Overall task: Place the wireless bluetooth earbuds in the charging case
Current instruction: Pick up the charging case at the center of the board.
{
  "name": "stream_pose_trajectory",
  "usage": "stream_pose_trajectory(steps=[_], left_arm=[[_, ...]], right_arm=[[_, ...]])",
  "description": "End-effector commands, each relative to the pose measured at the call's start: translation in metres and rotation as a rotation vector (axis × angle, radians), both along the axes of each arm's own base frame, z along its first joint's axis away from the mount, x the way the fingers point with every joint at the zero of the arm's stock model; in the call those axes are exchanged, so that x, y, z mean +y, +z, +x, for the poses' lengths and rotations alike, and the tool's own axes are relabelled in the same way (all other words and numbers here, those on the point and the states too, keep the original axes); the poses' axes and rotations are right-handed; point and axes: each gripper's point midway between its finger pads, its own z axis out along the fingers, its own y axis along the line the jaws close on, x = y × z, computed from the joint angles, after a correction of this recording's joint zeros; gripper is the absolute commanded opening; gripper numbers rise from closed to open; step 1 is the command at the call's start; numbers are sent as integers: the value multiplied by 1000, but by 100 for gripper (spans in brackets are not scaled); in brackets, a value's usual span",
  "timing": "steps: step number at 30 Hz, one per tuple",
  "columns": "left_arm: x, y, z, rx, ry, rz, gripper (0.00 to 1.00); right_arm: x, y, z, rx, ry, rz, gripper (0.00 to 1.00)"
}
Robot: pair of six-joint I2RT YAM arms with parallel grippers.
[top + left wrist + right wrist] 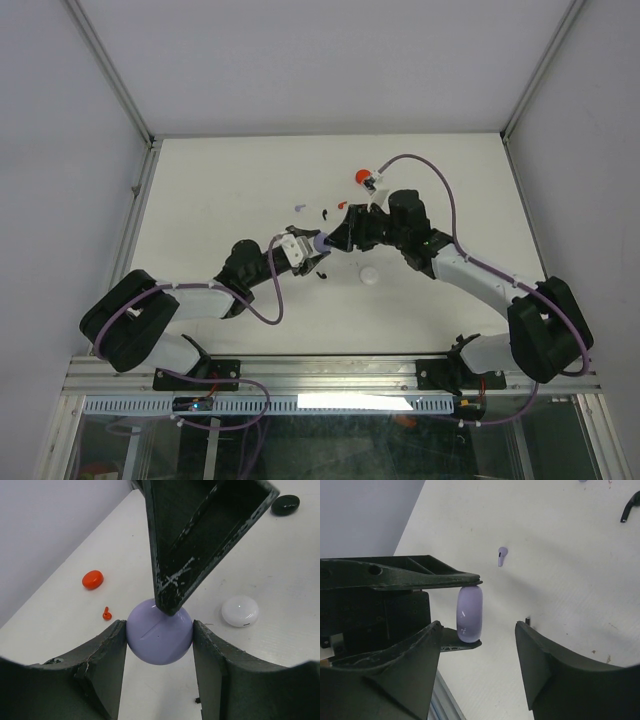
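Note:
A round lilac charging case [160,641] is clamped by its rim between the two fingers of my left gripper [159,629], a little above the table [220,190]. My right gripper [479,626] faces it from the right, jaws apart, with the case [470,612] edge-on between them and nearer its left finger [400,670]. In the left wrist view one right finger [200,540] reaches down to the case's top. A lilac earbud [502,556] lies on the table beyond. A red earbud [106,613] lies left of the case, and a black earbud [631,504] lies farther off.
A red case [92,579], a white case [240,610] and a black case [285,504] lie on the table around the grippers. In the top view the red case [362,177] lies behind the right arm and the white case [369,276] in front of it.

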Motion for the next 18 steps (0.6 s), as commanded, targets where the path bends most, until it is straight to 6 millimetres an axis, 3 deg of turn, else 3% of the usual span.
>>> stream_pose_trajectory(steps=[1, 18], left_arm=[[-13, 27, -5, -107, -60, -8, 39], [-21, 32, -13, -141, -87, 18, 40]], right_arm=[[16, 23, 4, -47, 51, 63, 60], [26, 21, -1, -33, 94, 75, 39]])
